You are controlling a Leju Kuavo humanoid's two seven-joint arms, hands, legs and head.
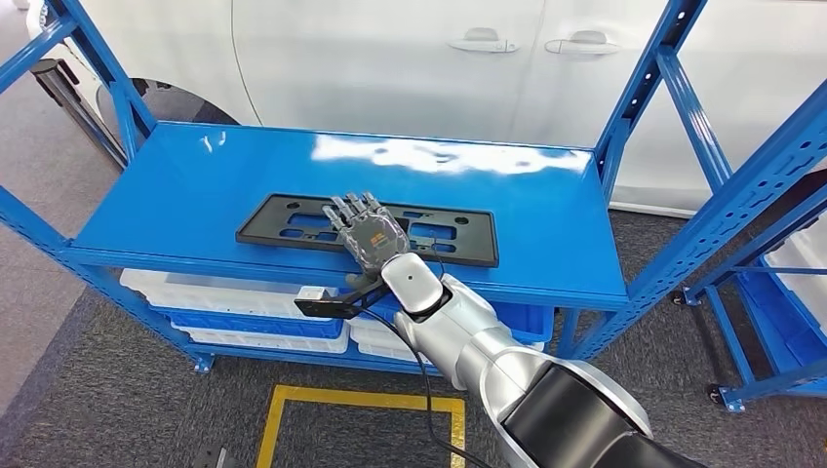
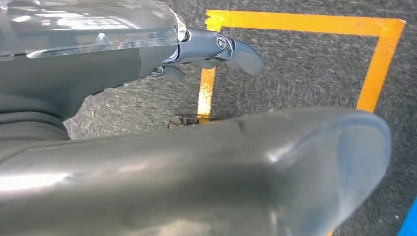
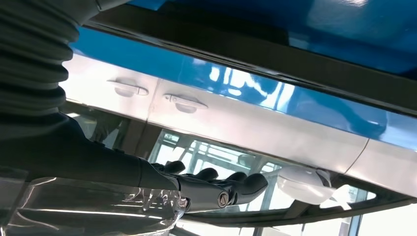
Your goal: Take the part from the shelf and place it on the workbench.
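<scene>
Right hand (image 1: 367, 232) was stretched out flat over the middle of the part (image 1: 458, 239), fingers straight and together, not gripping anything. The black part lay flat on the blue shelf (image 1: 176, 195), near its front edge. Left hand (image 2: 216, 49) hung over the floor (image 2: 305, 69), fingers loosely spread, holding nothing.
</scene>
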